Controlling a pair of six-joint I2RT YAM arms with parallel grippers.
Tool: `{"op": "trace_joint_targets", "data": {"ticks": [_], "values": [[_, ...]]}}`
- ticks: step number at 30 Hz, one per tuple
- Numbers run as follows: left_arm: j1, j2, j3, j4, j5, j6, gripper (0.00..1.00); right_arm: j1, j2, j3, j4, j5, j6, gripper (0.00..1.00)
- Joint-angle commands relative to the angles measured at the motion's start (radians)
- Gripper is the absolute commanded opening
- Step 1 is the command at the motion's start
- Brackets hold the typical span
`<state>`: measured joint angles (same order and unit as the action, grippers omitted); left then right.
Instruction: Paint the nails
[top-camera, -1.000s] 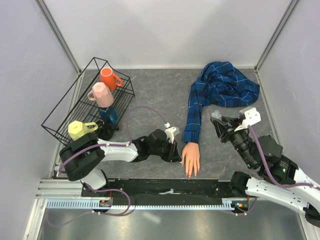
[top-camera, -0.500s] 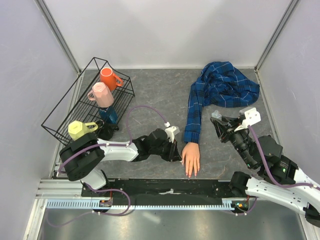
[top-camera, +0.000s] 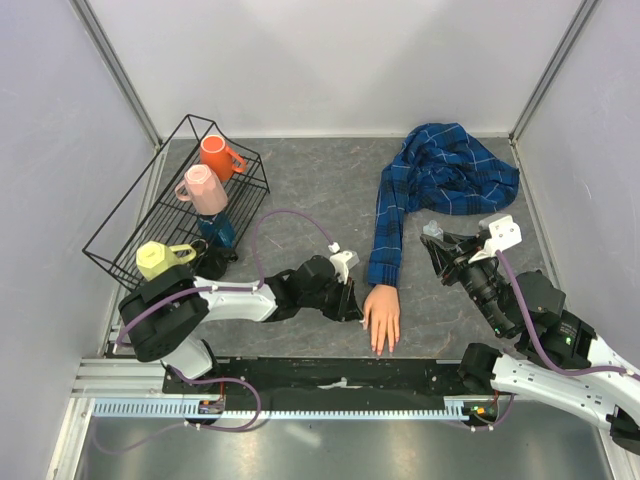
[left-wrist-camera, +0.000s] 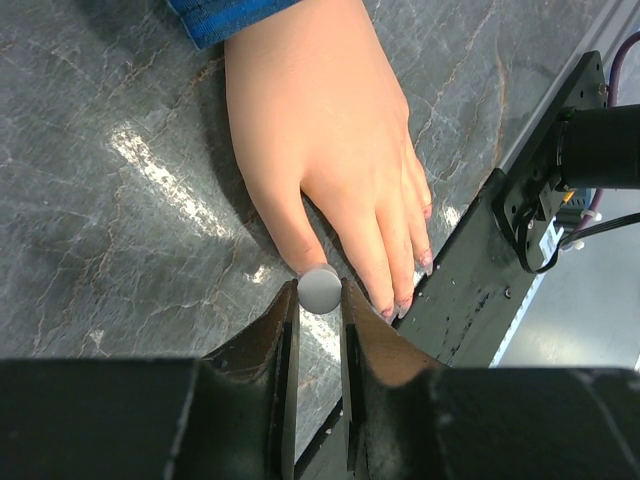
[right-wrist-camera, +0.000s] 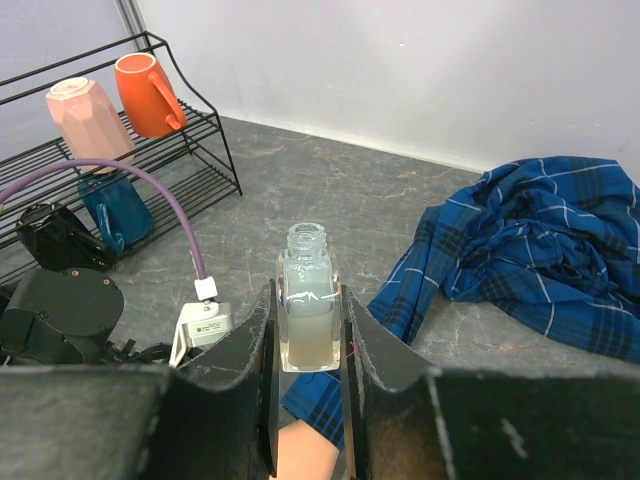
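Mannequin hand lying palm down on the grey marbled tabletop, blue sleeve cuff at its wrist. The left gripper pinches a small round grey cap, seen end-on, at the thumb tip. Pinkish nails show on the fingertips, near a black base plate.

No writing can be read; the small white sticker is too blurred.
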<state>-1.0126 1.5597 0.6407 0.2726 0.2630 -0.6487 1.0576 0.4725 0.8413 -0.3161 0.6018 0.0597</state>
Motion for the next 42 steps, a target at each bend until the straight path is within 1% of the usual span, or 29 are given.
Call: {"op": "trace_joint_targets", "data": {"ticks": [1, 42], "values": [[0.009, -0.021, 0.037, 0.005, -0.021, 0.041, 0.02, 0.001, -0.003, 0.001, 0.022, -0.002, 0.006, 0.00], [0.028, -0.038, 0.037, -0.010, -0.013, 0.063, 0.02, 0.002, -0.006, -0.001, 0.022, -0.002, 0.008, 0.00]]}}
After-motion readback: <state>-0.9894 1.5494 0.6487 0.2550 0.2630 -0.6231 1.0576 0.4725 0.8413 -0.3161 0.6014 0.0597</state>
